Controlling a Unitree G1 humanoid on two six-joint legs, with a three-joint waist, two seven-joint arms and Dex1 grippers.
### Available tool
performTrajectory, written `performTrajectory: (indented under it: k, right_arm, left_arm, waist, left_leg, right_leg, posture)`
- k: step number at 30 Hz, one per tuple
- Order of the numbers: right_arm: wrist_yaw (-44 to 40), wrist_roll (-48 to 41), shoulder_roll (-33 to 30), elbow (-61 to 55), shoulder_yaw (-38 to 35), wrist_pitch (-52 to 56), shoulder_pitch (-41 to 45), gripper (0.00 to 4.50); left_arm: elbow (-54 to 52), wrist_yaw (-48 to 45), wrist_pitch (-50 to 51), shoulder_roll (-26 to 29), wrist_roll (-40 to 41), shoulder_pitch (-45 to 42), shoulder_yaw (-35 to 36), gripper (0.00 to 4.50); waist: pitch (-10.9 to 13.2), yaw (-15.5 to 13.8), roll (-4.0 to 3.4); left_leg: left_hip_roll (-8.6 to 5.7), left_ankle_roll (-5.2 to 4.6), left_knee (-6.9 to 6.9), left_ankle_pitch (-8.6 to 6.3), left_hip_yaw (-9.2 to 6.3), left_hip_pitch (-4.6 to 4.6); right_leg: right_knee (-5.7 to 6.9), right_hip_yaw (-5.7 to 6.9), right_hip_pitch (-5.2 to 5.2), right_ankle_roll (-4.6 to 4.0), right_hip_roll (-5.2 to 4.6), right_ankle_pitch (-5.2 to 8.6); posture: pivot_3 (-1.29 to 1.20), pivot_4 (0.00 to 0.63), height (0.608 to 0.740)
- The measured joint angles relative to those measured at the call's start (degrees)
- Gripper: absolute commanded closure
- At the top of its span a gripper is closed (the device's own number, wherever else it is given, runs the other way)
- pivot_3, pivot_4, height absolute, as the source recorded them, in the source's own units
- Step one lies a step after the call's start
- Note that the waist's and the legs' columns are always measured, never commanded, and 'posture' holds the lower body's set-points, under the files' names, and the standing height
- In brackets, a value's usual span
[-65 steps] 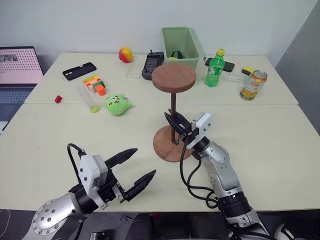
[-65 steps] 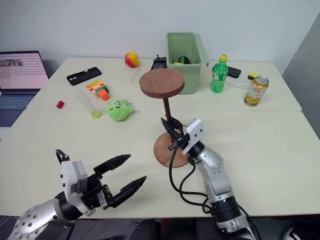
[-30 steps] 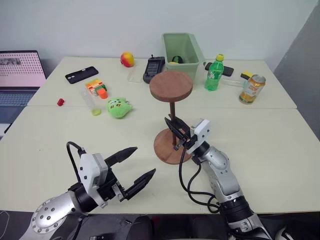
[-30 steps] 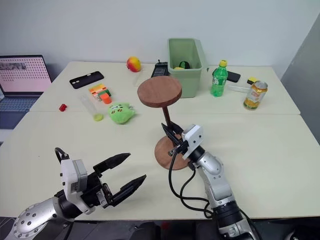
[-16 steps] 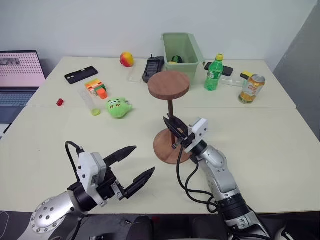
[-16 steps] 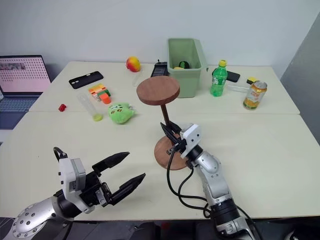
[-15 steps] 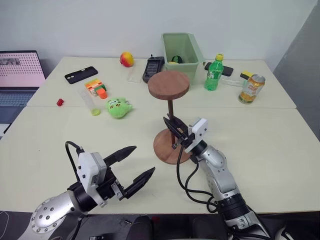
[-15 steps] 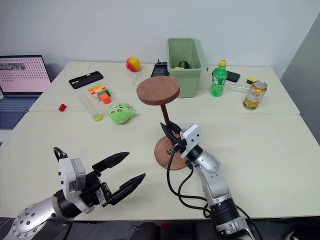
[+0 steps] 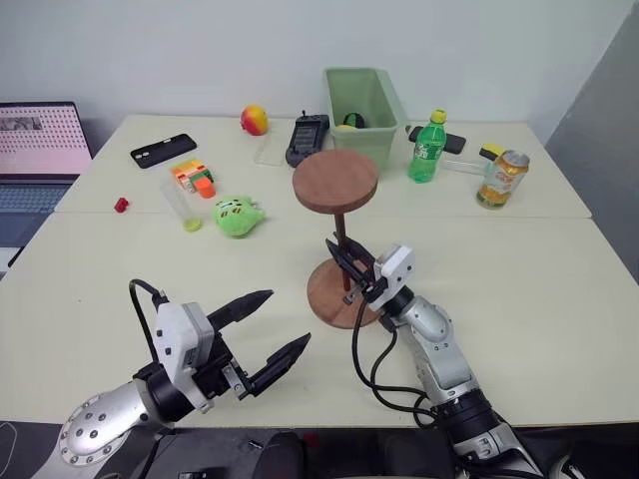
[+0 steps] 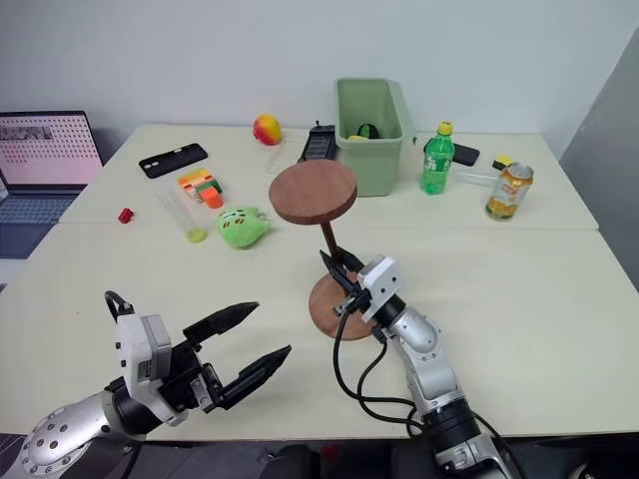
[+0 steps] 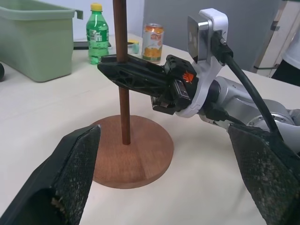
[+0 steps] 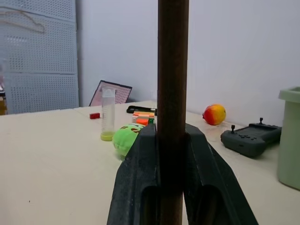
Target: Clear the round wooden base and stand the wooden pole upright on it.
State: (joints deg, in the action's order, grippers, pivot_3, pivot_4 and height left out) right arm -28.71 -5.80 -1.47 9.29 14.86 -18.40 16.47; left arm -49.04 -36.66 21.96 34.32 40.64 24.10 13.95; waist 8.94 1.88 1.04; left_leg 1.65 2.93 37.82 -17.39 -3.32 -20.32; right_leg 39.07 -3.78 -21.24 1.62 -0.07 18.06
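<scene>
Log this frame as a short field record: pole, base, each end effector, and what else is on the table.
pole: wooden pole stands upright, its lower end on the centre of the base, its dark disc on top
base: round wooden base lies flat on the table, with nothing but the pole on it
right end effector: shut on the pole's shaft, about midway up
left end effector: open, apart from the base
rest: green bin, green bottle, can, green plush toy, laptop

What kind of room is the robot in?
Probably an office or robot test lab: pale tables pushed together, an open laptop at one side, and test props like a soda can and green bin.
</scene>
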Motion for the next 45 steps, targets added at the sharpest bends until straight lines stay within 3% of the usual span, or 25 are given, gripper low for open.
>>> performTrajectory:
  k: [15, 21, 32, 43, 45]
  right_arm:
    - [-0.5, -1.4, -1.0, 0.3, 0.0, 4.1, 0.3, 4.25]
    - [-0.8, -1.4, -2.0, -0.9, 0.1, 4.8, 0.3, 4.25]
    - [-1.2, -2.2, -7.9, -15.6, 0.9, 22.2, 0.0, 4.25]
    - [-1.0, -5.1, -11.9, -28.4, 0.4, 42.9, 3.2, 4.25]
    - [-1.0, -5.5, -12.1, -29.8, 0.1, 45.2, 3.4, 3.55]
  left_arm:
    - [-0.1, 1.1, 0.1, 0.2, 1.0, 0.0, 0.0, 0.00]
    - [-0.1, 1.0, -0.1, 0.0, 0.9, 0.0, 0.0, 0.00]
    - [0.2, 0.8, -0.9, -0.2, 0.0, -1.4, -0.5, 0.00]
    - [0.3, 1.1, -0.7, -0.2, -0.3, -4.4, -1.6, 0.00]
    - [0.3, 1.1, -0.6, -0.2, -0.3, -4.7, -2.1, 0.00]
  waist:
    - [-0.6, -0.2, 0.09]
    - [-0.5, -0.2, 0.08]
    - [0.2, -0.4, -0.16]
    - [0.3, -0.4, -0.25]
    - [0.3, -0.4, -0.25]
  left_leg:
    - [0.00, 0.09, -0.10, -0.32, -0.03, 1.40]
    - [0.00, 0.14, -0.11, -0.37, -0.04, 1.40]
    - [-0.06, 0.22, -0.11, -0.49, -0.10, 1.12]
    - [-0.10, 0.24, -0.07, -0.48, -0.34, -0.35]
    - [-0.10, 0.24, -0.07, -0.48, -0.38, -0.42]
  right_leg:
    - [-0.19, -0.01, 1.13, -0.38, -0.13, 0.86]
    - [-0.19, -0.01, 1.13, -0.40, -0.15, 0.81]
    - [-0.33, 0.03, 1.02, -0.12, -0.26, 0.71]
    - [-0.26, 0.27, -0.09, -0.04, -0.30, 0.61]
    - [-0.26, 0.33, -0.13, -0.04, -0.31, 0.61]
  posture:
    - [0.00, 0.150, 0.740]
    - [0.00, 0.150, 0.740]
    - [0.00, 0.150, 0.740]
    - [0.00, 0.150, 0.740]
    - [0.00, 0.150, 0.740]
